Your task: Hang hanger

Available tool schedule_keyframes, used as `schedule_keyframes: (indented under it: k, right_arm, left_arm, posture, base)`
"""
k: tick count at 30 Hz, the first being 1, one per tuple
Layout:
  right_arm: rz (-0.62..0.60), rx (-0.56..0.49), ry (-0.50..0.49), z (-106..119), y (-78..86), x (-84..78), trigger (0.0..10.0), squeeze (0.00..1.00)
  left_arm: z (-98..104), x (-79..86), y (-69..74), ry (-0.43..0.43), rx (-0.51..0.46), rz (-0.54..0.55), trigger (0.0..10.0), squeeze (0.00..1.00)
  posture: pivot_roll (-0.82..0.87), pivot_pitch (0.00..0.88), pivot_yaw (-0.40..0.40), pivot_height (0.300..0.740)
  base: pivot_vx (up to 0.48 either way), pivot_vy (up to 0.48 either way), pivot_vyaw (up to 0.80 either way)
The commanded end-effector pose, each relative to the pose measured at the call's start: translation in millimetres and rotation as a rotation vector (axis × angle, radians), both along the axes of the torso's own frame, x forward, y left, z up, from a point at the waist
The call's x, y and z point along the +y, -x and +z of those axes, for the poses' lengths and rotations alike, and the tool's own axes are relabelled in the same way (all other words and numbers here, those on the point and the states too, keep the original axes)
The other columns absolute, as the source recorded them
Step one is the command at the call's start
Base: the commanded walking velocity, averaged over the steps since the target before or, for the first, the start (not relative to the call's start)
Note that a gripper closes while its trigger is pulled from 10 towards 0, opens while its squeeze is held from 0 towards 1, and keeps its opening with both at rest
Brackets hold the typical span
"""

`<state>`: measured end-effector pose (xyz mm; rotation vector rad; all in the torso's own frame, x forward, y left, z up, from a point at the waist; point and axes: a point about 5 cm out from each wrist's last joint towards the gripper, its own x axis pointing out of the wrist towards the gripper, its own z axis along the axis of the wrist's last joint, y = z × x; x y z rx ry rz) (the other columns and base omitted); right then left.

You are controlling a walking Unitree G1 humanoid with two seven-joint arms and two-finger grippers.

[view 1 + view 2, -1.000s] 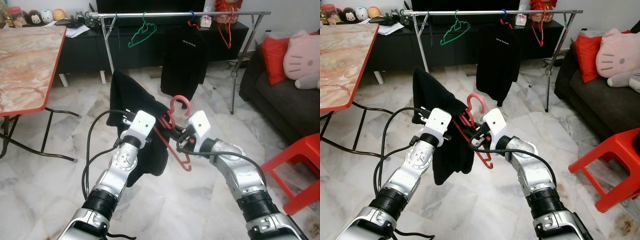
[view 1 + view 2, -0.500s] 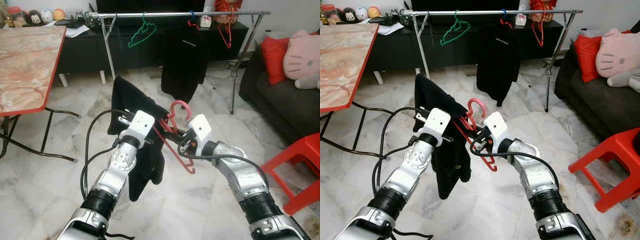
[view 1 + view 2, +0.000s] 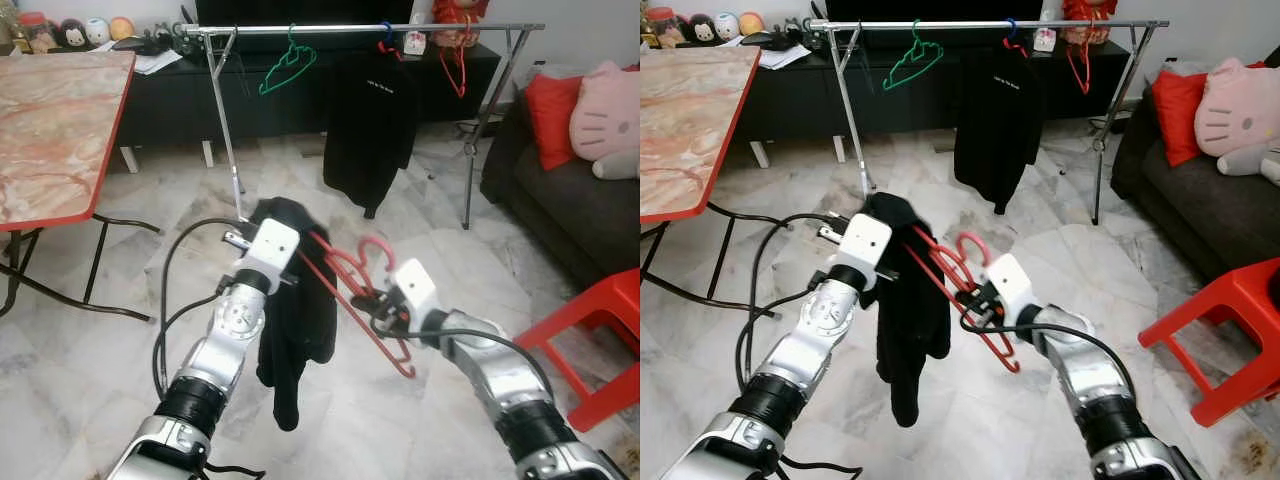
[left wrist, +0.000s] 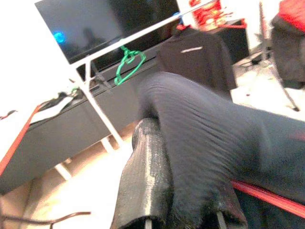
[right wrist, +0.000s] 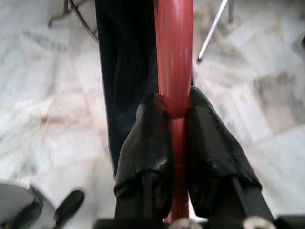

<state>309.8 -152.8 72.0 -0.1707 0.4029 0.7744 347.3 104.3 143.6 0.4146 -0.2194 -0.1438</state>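
Note:
A red plastic hanger (image 3: 345,285) slants between my two grippers, with its hook (image 3: 372,250) up. My right gripper (image 5: 174,102) is shut on the hanger's right shoulder beside the hook; its fingers (image 5: 145,143) pinch the red bar from both sides. A black garment (image 3: 300,330) hangs over the hanger's left shoulder in a long fold. My left gripper (image 4: 181,143) is shut on that cloth at the top, and the garment covers one finger. The silver clothes rail (image 3: 350,30) stands farther off across the room.
On the rail hang a green hanger (image 3: 285,68), a black shirt (image 3: 370,120) and a red hanger (image 3: 455,70). A red-edged folding table (image 3: 60,120) is at the left. A dark sofa (image 3: 550,190) and a red stool (image 3: 600,320) are at the right.
My right gripper has come down and to the right with the hanger. The black garment has slipped off its wide spread and now hangs in a narrow fold from the left shoulder.

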Motion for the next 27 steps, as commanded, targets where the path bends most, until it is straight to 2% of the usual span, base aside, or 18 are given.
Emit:
schedule_keyframes:
  k: [1,2,5,11,14,15,17,19,23,26,27]
  right_arm:
    - [0.029,0.047,0.035,-8,7.3,-3.5,0.0,0.0]
    - [0.096,0.077,0.039,-13,19.2,-5.0,0.0,0.0]
    - [0.124,0.086,0.04,-14,24.6,-6.5,0.0,0.0]
    - [0.247,0.15,0.02,-18,53.0,-17.5,0.0,0.0]
    - [0.27,0.154,0.02,-18,57.7,-19.1,0.0,0.0]
    - [0.303,0.168,0.026,-18,63.6,-20.1,0.0,0.0]
    - [0.359,0.205,0.065,-22,73.8,-21.8,0.0,0.0]
    - [0.361,0.235,0.124,-27,78.4,-25.9,0.0,0.0]
    - [0.313,0.263,0.287,-44,77.8,-35.9,0.0,0.0]
    - [0.264,0.253,0.352,-49,74.2,-41.2,0.0,0.0]
    - [0.199,0.235,0.381,-49,68.5,-45.6,0.0,0.0]
  left_arm:
    - [7,0.0,-3.0,0.004,-0.025,0.021,0.0,0.0]
    - [7,2.4,-4.3,0.002,-0.02,0.035,0.0,0.0]
    - [6,3.7,-5.0,0.002,-0.016,0.042,0.0,0.0]
    - [0,4.9,-5.5,0.01,0.018,0.058,0.0,0.0]
    - [-1,4.4,-5.3,0.011,0.021,0.059,0.0,0.0]
    - [-2,5.1,-5.5,0.009,0.026,0.067,0.0,0.0]
    - [-4,9.0,-6.5,0.016,0.037,0.089,0.0,0.0]
    - [-4,12.6,-7.6,0.051,0.044,0.106,0.0,0.0]
    - [0,13.5,-8.9,0.123,0.049,0.118,0.0,0.0]
    - [2,14.3,-9.7,0.117,0.039,0.125,0.0,0.0]
    - [3,15.1,-10.4,0.113,0.037,0.126,0.0,0.0]
  posture:
    - [-0.13,0.028,-0.078,0.74]
    - [-0.13,0.031,-0.076,0.74]
    - [-0.13,0.031,-0.075,0.74]
    - [-0.15,0.021,-0.067,0.74]
    - [-0.15,0.021,-0.067,0.74]
    - [-0.15,0.017,-0.065,0.74]
    - [-0.15,0.007,-0.064,0.74]
    - [-0.15,0.003,-0.064,0.74]
    - [-0.15,0.0,-0.063,0.74]
    - [-0.15,0.0,-0.063,0.74]
    - [-0.15,0.0,-0.063,0.74]
  base:
    - [0.0,0.0,0.0]
    - [0.0,0.0,0.0]
    - [0.0,0.0,0.0]
    - [0.0,0.0,0.0]
    - [0.0,0.0,0.0]
    - [0.0,0.0,0.0]
    - [0.0,0.0,0.0]
    - [0.0,0.0,0.0]
    - [0.0,0.0,0.0]
    - [0.0,0.0,0.0]
    - [0.0,0.0,0.0]
